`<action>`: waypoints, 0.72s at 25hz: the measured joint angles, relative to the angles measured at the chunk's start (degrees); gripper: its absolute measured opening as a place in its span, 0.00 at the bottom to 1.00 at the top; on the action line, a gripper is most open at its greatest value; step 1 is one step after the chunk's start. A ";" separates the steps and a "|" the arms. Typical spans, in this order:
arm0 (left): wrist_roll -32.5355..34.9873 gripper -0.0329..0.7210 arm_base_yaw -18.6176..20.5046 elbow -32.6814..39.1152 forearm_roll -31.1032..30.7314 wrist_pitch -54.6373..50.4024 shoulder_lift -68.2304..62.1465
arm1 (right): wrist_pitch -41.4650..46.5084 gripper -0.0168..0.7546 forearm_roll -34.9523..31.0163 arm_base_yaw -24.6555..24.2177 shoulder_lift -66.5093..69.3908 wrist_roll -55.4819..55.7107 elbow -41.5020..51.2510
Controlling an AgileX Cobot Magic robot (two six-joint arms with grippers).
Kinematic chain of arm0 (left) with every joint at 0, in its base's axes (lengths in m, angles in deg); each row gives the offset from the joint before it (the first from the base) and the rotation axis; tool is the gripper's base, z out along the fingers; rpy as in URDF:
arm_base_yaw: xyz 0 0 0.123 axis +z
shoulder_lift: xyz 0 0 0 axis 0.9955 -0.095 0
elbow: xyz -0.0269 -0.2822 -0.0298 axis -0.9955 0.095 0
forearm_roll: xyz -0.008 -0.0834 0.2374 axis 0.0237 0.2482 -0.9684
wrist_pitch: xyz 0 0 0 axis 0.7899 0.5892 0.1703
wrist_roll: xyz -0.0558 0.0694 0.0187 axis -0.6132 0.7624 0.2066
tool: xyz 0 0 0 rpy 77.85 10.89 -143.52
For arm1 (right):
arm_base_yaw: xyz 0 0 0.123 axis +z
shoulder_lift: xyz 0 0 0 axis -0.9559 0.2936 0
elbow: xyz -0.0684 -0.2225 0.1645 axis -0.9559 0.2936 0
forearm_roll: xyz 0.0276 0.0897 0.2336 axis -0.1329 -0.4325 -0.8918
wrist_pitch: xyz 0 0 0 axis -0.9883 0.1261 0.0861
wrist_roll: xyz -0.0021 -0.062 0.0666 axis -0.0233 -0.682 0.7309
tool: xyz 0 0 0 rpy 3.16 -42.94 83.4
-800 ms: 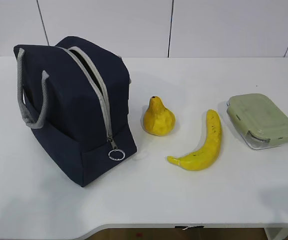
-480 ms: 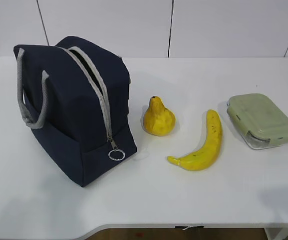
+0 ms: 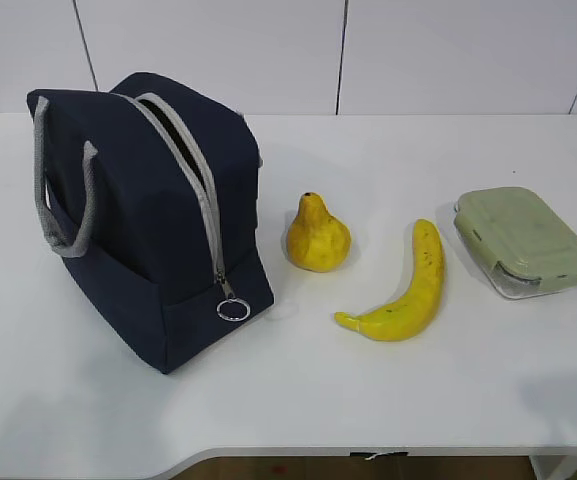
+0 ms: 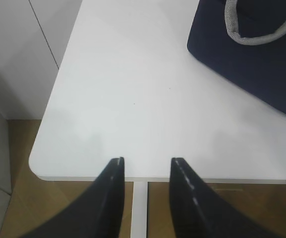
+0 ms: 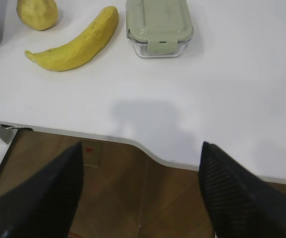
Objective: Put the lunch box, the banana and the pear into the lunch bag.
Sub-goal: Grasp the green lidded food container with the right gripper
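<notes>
The navy lunch bag [image 3: 148, 250] stands at the left of the table, its grey zipper partly open along the top and its ring pull hanging at the front. To its right sits the yellow pear [image 3: 318, 238], then the curved banana [image 3: 403, 290], then the lunch box [image 3: 523, 240] with its sage-green lid. Neither gripper shows in the exterior view. My left gripper [image 4: 146, 159] hangs open and empty over the table's near left edge, the bag [image 4: 252, 54] ahead to its right. My right gripper [image 5: 141, 145] is wide open and empty beyond the front edge; banana [image 5: 76, 47], lunch box [image 5: 157, 25] and pear [image 5: 36, 12] lie ahead.
The white table [image 3: 438, 160] ends in a curved front edge [image 5: 152, 156] with brown wooden floor below. A white panelled wall stands behind the table. A white table leg [image 4: 139, 208] shows under the left gripper.
</notes>
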 joint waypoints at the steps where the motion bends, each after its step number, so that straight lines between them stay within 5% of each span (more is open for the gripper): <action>1: 0.00 0.36 0.00 0.00 0.00 0.00 0.00 | 0.00 0.77 0.00 0.00 0.00 0.00 0.00; 18: 0.00 0.36 0.00 0.00 0.00 0.00 0.00 | 0.10 0.77 0.00 0.00 0.00 0.00 -0.12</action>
